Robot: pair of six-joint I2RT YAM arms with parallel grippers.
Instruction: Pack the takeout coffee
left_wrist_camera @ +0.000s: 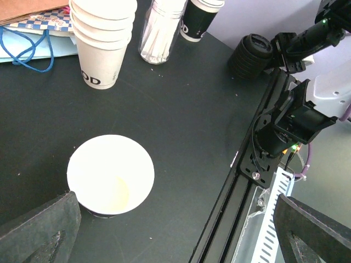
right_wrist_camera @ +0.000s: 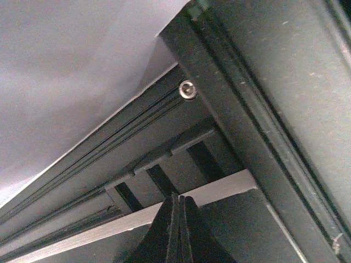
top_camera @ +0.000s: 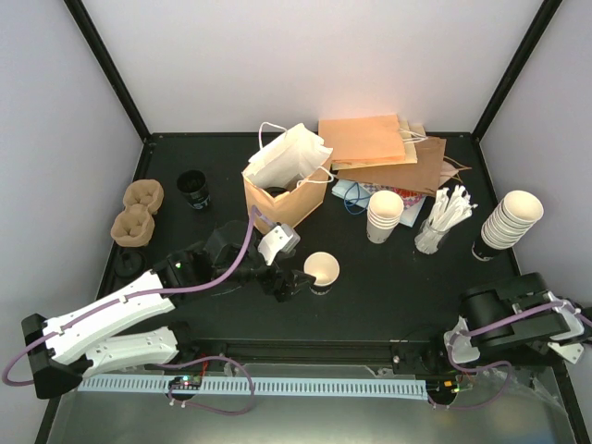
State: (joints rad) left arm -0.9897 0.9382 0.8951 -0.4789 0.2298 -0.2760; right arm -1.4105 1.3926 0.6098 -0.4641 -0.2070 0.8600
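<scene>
A black cup (top_camera: 194,188) stands at the back left, apart from both arms. A lidless white cup (top_camera: 321,268) stands at mid table. In the left wrist view this cup (left_wrist_camera: 109,174) is upright and shows a pale stain inside. My left gripper (top_camera: 289,279) is just left of it, open and empty. In its wrist view the left gripper (left_wrist_camera: 175,241) has its jaws wide apart, and the cup is near the left finger (left_wrist_camera: 41,230). My right gripper (top_camera: 566,350) is shut and empty at the near right edge. In its wrist view the right gripper (right_wrist_camera: 176,201) faces the frame rail.
An open brown bag (top_camera: 282,199) with a white bag in it stands behind the left gripper. One two-cup pulp carrier tray lies at the left. Stacked cups (top_camera: 385,215), a stirrer jar (top_camera: 435,231) and a taller cup stack (top_camera: 511,218) are to the right. Flat paper bags (top_camera: 388,153) lie at the back.
</scene>
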